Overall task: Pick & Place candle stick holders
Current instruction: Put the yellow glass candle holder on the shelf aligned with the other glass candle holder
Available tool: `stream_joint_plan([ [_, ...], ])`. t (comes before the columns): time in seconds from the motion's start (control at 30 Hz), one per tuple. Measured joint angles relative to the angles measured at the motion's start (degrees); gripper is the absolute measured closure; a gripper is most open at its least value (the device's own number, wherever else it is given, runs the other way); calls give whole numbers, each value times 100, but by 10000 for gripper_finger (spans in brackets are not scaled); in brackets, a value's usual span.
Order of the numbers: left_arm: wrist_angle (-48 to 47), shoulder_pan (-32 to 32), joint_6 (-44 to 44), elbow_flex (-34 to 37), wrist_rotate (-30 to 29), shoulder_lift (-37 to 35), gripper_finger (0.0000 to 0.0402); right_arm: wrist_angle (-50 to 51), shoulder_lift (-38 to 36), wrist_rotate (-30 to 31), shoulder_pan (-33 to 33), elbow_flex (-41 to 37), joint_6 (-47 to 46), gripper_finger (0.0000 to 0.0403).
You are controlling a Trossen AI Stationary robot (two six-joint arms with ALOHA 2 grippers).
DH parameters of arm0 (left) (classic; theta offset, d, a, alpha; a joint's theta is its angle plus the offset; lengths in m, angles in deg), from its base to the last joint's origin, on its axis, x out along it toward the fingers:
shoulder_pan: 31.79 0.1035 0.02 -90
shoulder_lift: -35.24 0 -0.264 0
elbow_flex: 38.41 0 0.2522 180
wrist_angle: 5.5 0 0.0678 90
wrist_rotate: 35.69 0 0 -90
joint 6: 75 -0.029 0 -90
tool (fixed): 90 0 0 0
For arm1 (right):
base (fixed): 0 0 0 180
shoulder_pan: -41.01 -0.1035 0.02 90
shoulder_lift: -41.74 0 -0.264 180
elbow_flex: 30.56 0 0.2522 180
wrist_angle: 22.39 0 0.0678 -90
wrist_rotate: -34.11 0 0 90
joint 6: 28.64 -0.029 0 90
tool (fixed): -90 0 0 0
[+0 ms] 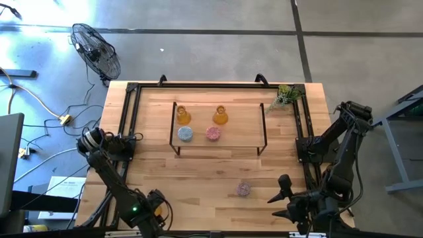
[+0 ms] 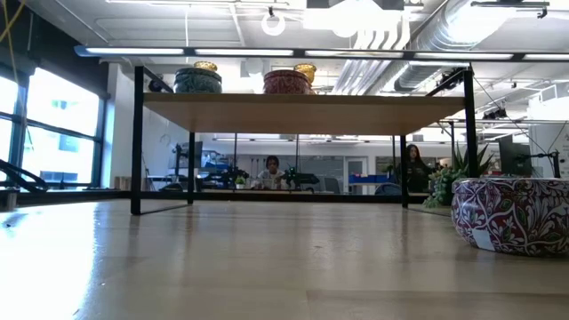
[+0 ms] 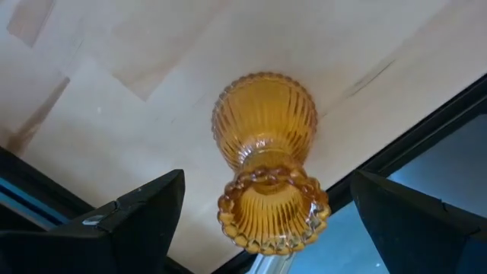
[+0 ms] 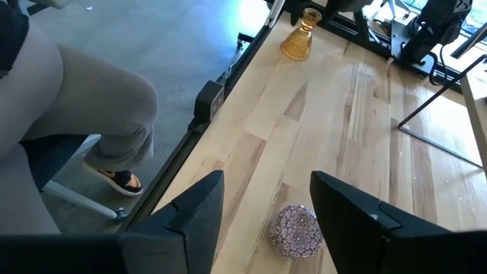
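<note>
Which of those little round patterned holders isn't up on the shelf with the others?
The purple holder. It sits alone on the table, in front of the right tool, while the blue holder and pink holder stand on the shelf.

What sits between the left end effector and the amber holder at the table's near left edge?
Nothing visible. In the left wrist view the amber holder stands upright on bare wood, framed between the open fingers of the left end effector, with no other object in the gap. The right end effector hovers by the purple holder.

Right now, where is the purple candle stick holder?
High view: the purple candle stick holder sits on the bare table, robot's right, in front of the shelf, near the right gripper.
</note>
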Motion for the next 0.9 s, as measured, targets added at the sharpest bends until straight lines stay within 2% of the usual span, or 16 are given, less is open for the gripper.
stream_joint_plan([
  [0.63, -95, -4, -140, 0, -141, 0, 34, 0, 0, 24, 0, 0, -2, 208],
  [0.77, -113, -4, -149, 0, -149, 0, 56, 1, 0, 24, 0, 0, 3, 208],
  [0.9, -119, -4, -149, 0, -149, 0, 100, 2, 0, 22, 0, 0, 9, 208],
])
